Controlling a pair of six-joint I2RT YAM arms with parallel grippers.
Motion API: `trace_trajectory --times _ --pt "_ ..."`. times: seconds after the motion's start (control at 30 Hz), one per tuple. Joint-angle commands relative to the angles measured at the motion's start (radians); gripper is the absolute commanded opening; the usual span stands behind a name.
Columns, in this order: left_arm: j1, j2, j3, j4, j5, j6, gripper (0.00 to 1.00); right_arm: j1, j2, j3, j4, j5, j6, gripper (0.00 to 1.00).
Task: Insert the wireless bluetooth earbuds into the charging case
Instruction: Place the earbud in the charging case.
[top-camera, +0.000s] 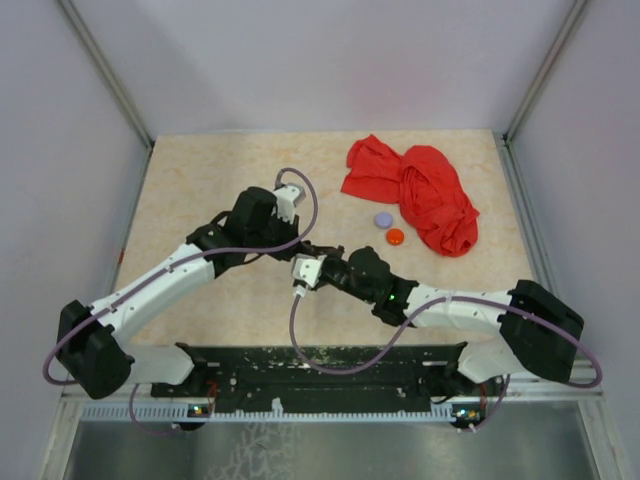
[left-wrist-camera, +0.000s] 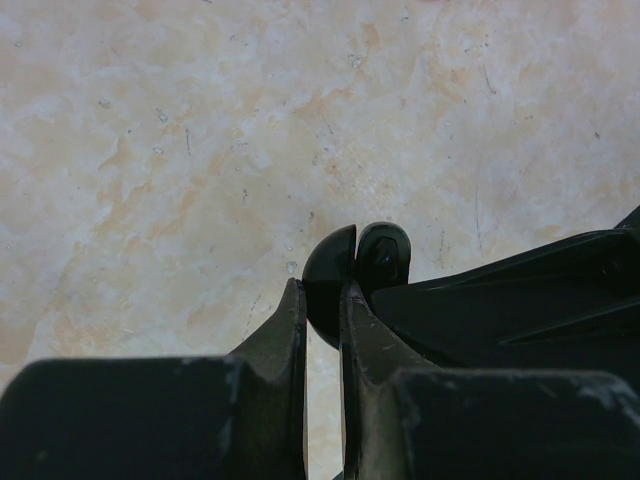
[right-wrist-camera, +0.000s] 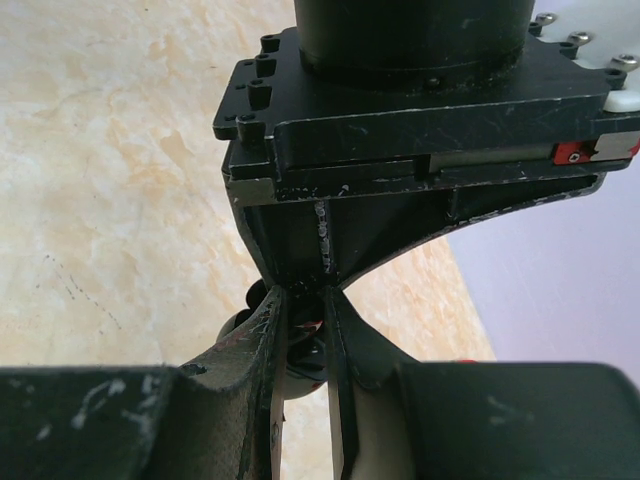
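The charging case (left-wrist-camera: 335, 265), a small round black puck with a seam down its face, is held on edge above the table with my left gripper (left-wrist-camera: 322, 290) shut on it. My right gripper (right-wrist-camera: 303, 300) is shut on a small black earbud (right-wrist-camera: 312, 350) with red-orange marks. Its tips meet the tips of the left gripper (right-wrist-camera: 300, 285) at an angle. In the top view both grippers, left (top-camera: 312, 245) and right (top-camera: 330, 258), come together over the middle of the table, and the arms hide the case and the earbud there. A right finger (left-wrist-camera: 500, 290) reaches the case from the right.
A crumpled red cloth (top-camera: 420, 195) lies at the back right. Beside it sit a lavender disc (top-camera: 383, 219) and a red disc (top-camera: 395, 237). Pale walls with metal posts enclose the marbled table (top-camera: 200, 180) on three sides.
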Motion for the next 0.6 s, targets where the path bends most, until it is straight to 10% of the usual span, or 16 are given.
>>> trace_trajectory --times 0.0,0.57 --pt "-0.006 -0.034 0.037 0.006 0.027 0.007 0.00 0.017 -0.006 -0.016 0.015 -0.013 -0.037 0.12" --pt "-0.002 0.024 0.087 -0.031 0.032 -0.015 0.00 0.027 -0.032 -0.020 -0.079 -0.107 -0.119 0.15"
